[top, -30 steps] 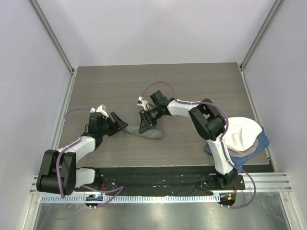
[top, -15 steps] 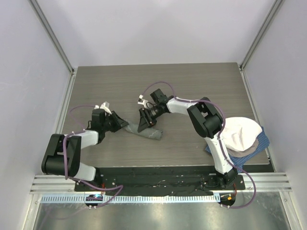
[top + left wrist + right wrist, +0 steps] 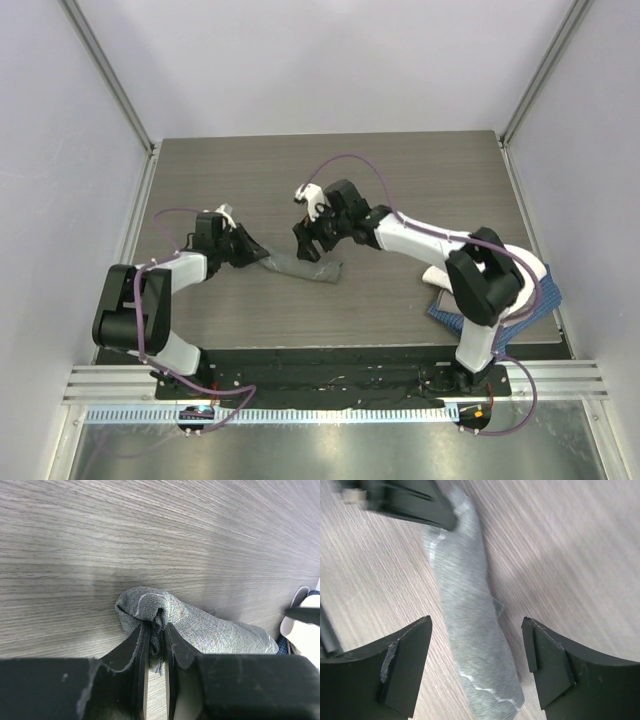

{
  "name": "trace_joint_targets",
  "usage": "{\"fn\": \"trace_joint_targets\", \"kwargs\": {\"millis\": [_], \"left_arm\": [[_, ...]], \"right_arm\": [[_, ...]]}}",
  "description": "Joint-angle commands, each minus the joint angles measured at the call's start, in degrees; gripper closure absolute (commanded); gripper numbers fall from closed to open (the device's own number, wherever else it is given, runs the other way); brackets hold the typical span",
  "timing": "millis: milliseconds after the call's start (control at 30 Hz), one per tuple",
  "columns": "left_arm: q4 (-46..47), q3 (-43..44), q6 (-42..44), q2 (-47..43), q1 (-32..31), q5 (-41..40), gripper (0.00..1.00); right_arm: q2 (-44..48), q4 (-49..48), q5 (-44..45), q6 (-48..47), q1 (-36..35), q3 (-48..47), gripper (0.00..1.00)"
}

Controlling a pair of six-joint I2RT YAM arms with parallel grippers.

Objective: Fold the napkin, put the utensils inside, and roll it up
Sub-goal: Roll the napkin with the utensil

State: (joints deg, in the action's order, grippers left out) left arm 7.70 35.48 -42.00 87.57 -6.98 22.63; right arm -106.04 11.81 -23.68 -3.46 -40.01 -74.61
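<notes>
Napkin (image 3: pixel 305 268) rolled into a short grey-green tube, lying on bench (image 3: pixel 420 180) at ctr of top view, near-horizontal, left end a bit higher in frame. L pincer (image 3: pixel 154 630) clenched on the roll's left end, cloth bunched btwn its two fingers, low to the bench. R pincer (image 3: pixel 476 626) released, fingers wide apart, straddling the roll's mid/right part from above. Cream-white cloth (image 3: pixel 505 272) on blue checked cloth (image 3: pixel 548 300) at right edge of frame, well apart from roll.
</notes>
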Motion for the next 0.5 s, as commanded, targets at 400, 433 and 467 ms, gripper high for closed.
{"fn": "trace_joint_targets", "kwargs": {"millis": [400, 433, 467], "left_arm": [[-5.68, 4.06, 0.95, 2.69, 0.22, 2.24, 0.81], [-5.77, 4.15, 0.95, 2.69, 0.22, 2.33, 0.81], [-5.77, 4.33, 0.95, 2.69, 0.22, 2.24, 0.81]], "right_arm": [[3.47, -14.54, 30.98, -22.99, -17.29, 9.92, 0.16], [2.60, -14.63, 31.32, -23.08, -17.30, 9.83, 0.16], [2.24, -14.54, 31.42, -23.25, -17.21, 9.57, 0.16]]}}
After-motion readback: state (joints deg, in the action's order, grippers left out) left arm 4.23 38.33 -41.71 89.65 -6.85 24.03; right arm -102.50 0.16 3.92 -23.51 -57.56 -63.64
